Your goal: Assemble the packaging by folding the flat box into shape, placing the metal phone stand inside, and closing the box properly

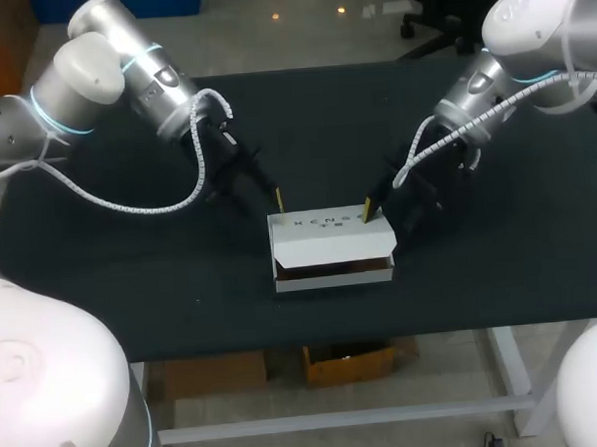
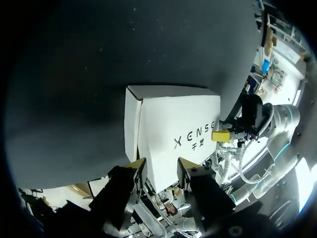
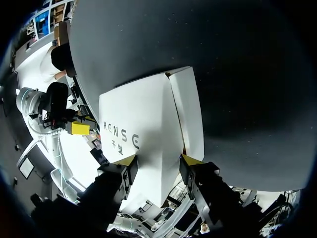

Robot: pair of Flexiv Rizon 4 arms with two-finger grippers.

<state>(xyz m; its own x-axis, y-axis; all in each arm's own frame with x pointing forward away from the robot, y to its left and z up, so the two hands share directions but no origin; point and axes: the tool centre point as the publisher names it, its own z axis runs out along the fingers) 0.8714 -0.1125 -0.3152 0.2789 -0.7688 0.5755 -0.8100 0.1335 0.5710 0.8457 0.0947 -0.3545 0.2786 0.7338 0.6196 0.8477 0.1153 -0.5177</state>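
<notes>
The white box [image 1: 330,244] stands in the middle of the black table [image 1: 130,262], its lid folded over and a dark gap left along the front. The phone stand is not visible. My left gripper [image 1: 278,200] hangs at the box's back left corner. In the left wrist view the box [image 2: 178,124] runs its near end between that gripper's [image 2: 161,166] open fingers. My right gripper [image 1: 370,212] is over the back right of the lid. Its wrist view has the box [image 3: 143,124] reaching in between the open fingers of the gripper [image 3: 158,161].
Black table surface lies bare on all sides of the box. Both arms slant in from the back corners. The table's front edge [image 1: 315,343] is a short way in front of the box.
</notes>
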